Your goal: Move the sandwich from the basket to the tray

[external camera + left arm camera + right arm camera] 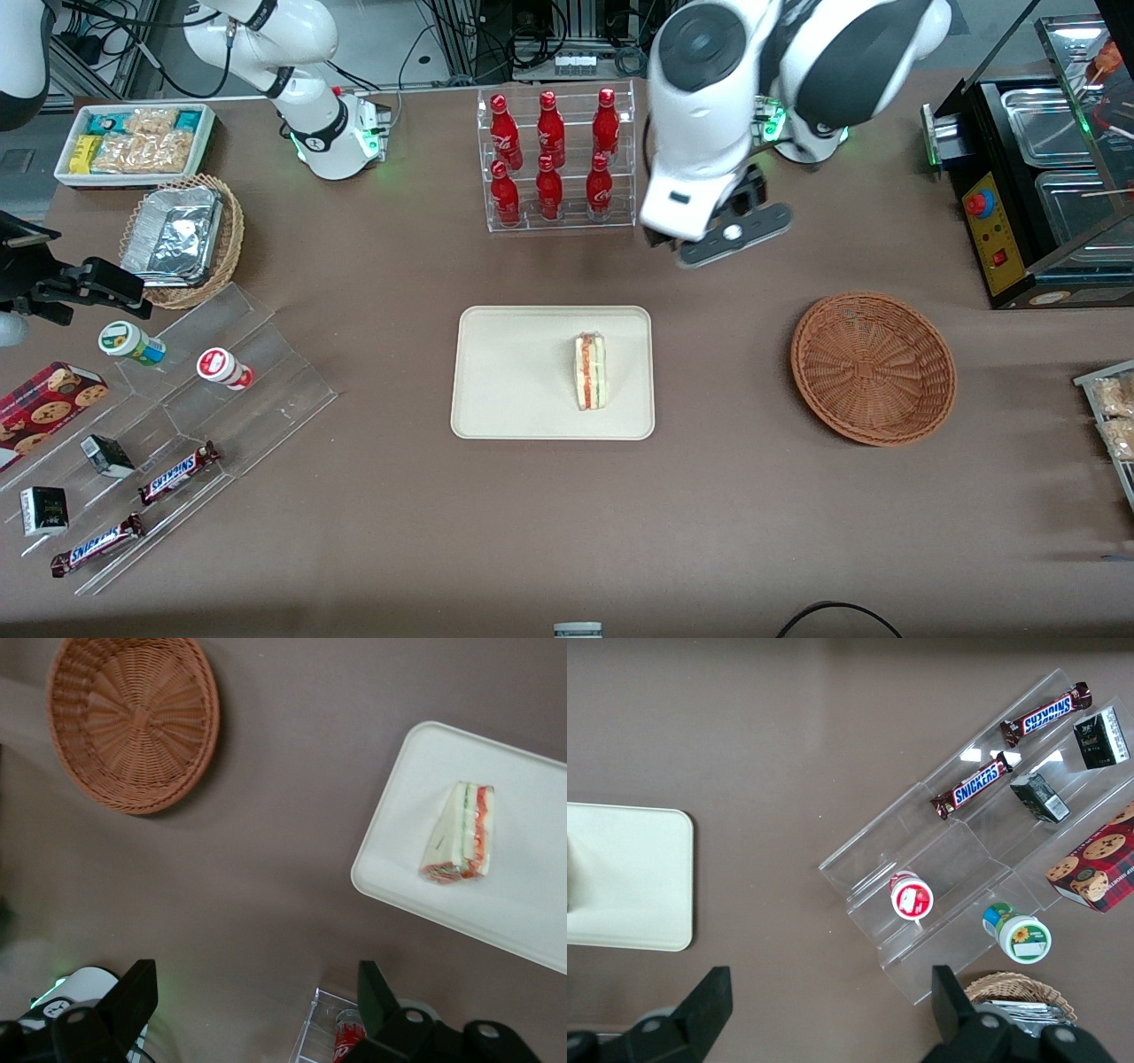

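Jaws spread wide and empty: gripper (252, 1014) hovers above bare table (726, 496); sandwich (591, 371) lies near the tray (496, 372) edge at 3 o'clock, basket (873, 368) well apart.

End effector (252, 1001) raised, fingers spread.

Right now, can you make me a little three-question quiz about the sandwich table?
1. True or false: the sandwich lies on the tray.
2. What is in the round brown basket? A) a sandwich B) nothing C) a bottle
3. Fill in: the gripper hangs open above the table, holding ____.

Key: 1 true. 2 B. 3 nothing. In the wrist view its two fingers stand wide apart with bare table and a corner of the bottle rack between them.
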`<state>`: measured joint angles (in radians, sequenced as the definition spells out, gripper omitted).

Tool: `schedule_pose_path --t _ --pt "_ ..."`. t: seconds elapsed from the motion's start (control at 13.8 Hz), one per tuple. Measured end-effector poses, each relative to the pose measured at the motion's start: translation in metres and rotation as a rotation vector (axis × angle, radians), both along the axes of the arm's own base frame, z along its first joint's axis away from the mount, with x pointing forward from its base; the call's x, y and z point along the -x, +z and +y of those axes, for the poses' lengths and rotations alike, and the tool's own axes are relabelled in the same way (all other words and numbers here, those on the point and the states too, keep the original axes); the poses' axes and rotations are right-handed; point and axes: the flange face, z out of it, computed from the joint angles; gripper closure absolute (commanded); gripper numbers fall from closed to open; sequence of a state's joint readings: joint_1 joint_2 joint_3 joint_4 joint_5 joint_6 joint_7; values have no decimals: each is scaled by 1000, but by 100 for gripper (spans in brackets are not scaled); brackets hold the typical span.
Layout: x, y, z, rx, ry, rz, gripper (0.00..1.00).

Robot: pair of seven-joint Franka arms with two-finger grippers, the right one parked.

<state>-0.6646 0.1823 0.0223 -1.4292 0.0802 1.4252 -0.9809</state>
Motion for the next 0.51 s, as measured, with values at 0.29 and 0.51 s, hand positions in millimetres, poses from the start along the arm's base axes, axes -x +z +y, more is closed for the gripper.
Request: schedule_pose_path --t 0.29,0.51 --pt "2 35 58 8 11 16 0" --pt "8 61 104 24 -26 32 0"
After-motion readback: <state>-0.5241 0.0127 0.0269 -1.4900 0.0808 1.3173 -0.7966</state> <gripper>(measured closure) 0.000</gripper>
